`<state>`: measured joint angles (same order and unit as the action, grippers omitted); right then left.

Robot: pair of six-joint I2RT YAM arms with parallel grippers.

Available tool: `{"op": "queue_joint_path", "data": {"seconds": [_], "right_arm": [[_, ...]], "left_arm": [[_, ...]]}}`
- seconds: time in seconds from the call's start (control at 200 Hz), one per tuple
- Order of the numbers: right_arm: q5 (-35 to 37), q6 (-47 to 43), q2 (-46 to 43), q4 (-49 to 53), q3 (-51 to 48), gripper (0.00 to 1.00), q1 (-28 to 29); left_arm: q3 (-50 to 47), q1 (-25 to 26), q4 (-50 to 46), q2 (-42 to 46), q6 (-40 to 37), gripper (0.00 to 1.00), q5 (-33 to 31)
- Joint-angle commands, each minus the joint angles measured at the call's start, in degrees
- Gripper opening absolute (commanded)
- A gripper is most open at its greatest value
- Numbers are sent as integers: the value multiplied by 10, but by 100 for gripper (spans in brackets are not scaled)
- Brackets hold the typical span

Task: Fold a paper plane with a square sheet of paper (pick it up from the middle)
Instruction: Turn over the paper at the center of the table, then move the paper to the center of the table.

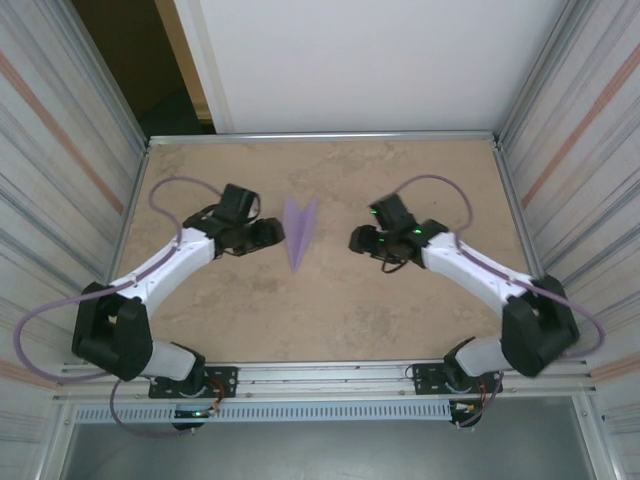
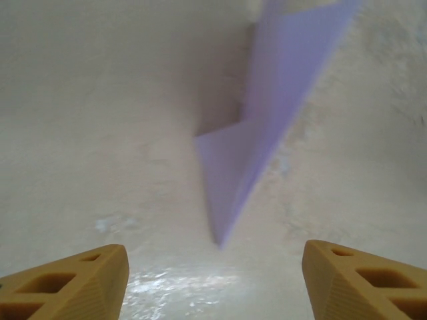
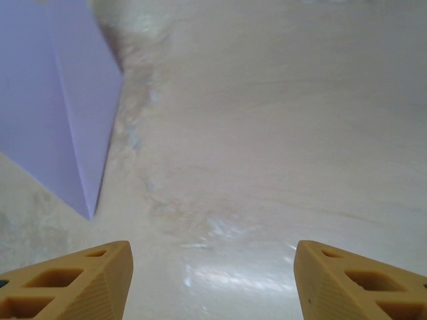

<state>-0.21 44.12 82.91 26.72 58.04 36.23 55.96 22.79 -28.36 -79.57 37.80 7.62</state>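
Two pincers, left gripper (image 1: 272, 233) and right gripper (image 1: 357, 240), gape wide, empty. From above, the whole paper plane (image 1: 299, 232) lies mid-frame on the table (image 1: 400, 320) between them. The left wrist view adds its layered folds, upper right; the right wrist view, upper left.

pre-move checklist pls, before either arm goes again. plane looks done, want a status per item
1. Paper plane is a pointed dart with a centre crease: ok.
2. Plane lies on the table between the two arms, tip toward the arm bases: ok.
3. Left gripper open, nothing between its fingers: ok.
4. Right gripper open, nothing held: ok.
5. Both grippers apart from the plane, one on each side, no contact in the top view: ok.
6. Folds even and pressed flat: cannot tell; the wrist views are too close and blurred.
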Motion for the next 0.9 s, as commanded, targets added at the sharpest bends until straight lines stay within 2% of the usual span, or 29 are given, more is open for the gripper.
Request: {"op": "queue_joint_path", "data": {"seconds": [0.0, 0.105, 0.21, 0.331, 0.496, 0.596, 0.752, 0.892], "right_arm": [[89, -27, 94, 51, 99, 62, 71], [136, -47, 201, 93, 218, 61, 132], [171, -54, 292, 121, 319, 60, 165], [184, -50, 361, 138, 405, 59, 175], [194, -49, 431, 155, 488, 55, 173], [196, -42, 466, 174, 549, 49, 169], [204, -27, 493, 196, 589, 38, 157], [195, -18, 491, 202, 596, 16, 145]], "left_arm": [[-56, -59, 41, 37, 37, 74, 83], [-104, -116, 57, 50, 45, 83, 124], [-134, -142, 63, 67, 42, 91, 132], [-146, -149, 56, 87, 28, 99, 122], [-155, -152, 52, 99, 15, 99, 116], [-157, -152, 53, 97, 14, 99, 119], [-156, -153, 54, 89, 11, 99, 126], [-151, -154, 61, 86, 11, 99, 138]]}}
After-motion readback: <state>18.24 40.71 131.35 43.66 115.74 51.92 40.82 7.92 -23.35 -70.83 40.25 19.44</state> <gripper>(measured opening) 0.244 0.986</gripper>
